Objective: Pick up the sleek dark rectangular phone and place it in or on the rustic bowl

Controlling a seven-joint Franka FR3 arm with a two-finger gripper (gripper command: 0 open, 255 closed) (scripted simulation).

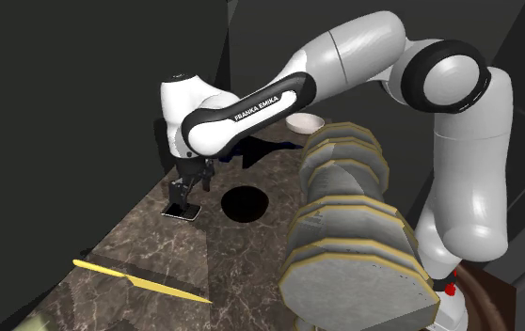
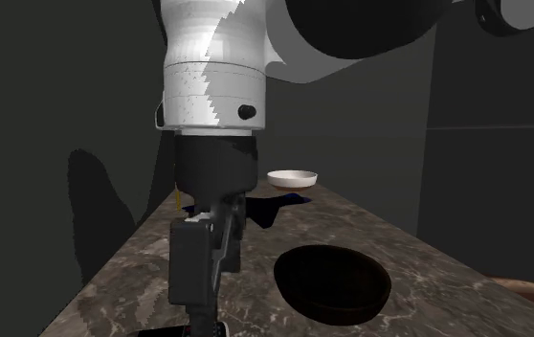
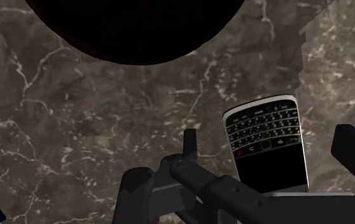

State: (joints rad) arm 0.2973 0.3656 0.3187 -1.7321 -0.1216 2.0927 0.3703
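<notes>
The white Franka arm (image 1: 364, 56) reaches over from its stand and bends down so that the pincer (image 1: 183, 197) hangs low over a brown marble desk (image 1: 138, 235). Well apart from the pincer, on its stand side, a row of grey round discs with tan rims (image 1: 355, 240) stands on edge. Near the pincer, on the same side, a dark round bowl (image 1: 245, 203) sits upright on the desk, its inside almost black. On the pincer's other side, toward the shoulder camera, a yellow knife (image 1: 143, 280) lies flat, well apart from it. Far beyond the pincer, past the dark bowl, a small white bowl (image 1: 304, 123) stands at the far end of the desk. The two black fingers (image 3: 354, 153) stand apart and grip nothing. The phone (image 3: 266, 149), black with a silver rim, a small keyboard and a dark screen, lies face up on the marble right under the pincer, between the fingers; neither finger touches it.
</notes>
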